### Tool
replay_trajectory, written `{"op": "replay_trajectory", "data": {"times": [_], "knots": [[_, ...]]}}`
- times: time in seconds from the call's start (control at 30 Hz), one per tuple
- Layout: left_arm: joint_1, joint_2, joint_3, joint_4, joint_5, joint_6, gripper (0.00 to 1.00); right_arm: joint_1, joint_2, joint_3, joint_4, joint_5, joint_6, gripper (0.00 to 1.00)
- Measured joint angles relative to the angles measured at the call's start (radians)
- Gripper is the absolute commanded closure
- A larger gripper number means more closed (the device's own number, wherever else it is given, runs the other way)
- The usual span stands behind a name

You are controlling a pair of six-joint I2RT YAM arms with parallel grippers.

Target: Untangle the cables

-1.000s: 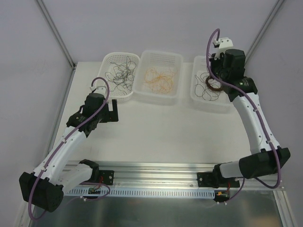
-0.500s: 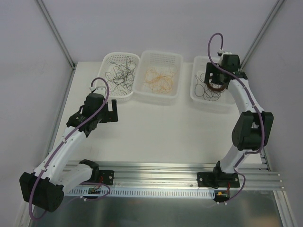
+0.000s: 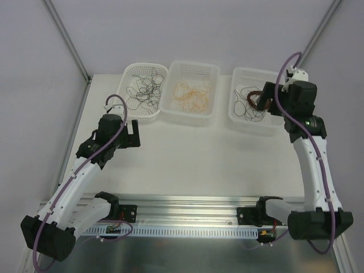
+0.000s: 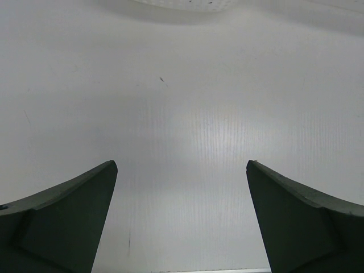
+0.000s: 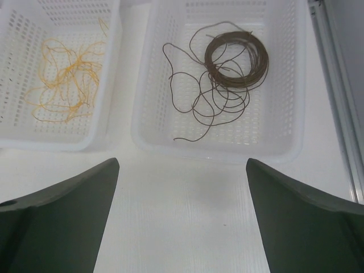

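White tabletop [image 3: 187, 153]; white perforated baskets [image 3: 193, 63] at 11, 12, 1 o'clock hold black thin cables [image 3: 143, 88], orange-yellow cables [image 3: 192, 95], brown cables [image 5: 210, 102] plus dark-brown wound wire ring [image 5: 210, 57]. Jaws apart on left gripper [image 4: 181, 165], right gripper [image 5: 182, 162].

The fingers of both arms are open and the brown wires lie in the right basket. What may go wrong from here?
1. The loose brown cables overlap the wound ring; pulling one strand may drag the ring along or tighten the loops.
2. The strands are hair-thin and lie flat on the perforated floor of the right basket; the open right fingers may close on nothing, or snag and lift the basket.
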Motion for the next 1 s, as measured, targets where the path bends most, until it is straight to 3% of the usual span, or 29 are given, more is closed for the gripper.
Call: {"op": "replay_trajectory", "data": {"times": [0.27,0.57,0.87,1.0], "knots": [[0.000,-0.179,-0.009,-0.019,0.000,-0.001,0.01,0.000,-0.460,-0.097,-0.136,0.054,0.018,0.00],[0.000,-0.537,0.039,-0.127,-0.014,-0.013,0.01,0.000,-0.885,-0.214,-0.259,0.054,0.002,0.00],[0.000,-0.902,-0.003,-0.201,-0.037,-0.066,0.01,0.043,-1.159,-0.405,-0.300,0.071,-0.007,0.00],[0.000,-0.922,-0.035,-0.218,-0.063,-0.094,0.01,0.048,-1.208,-0.472,-0.304,0.084,-0.009,0.01]]}}
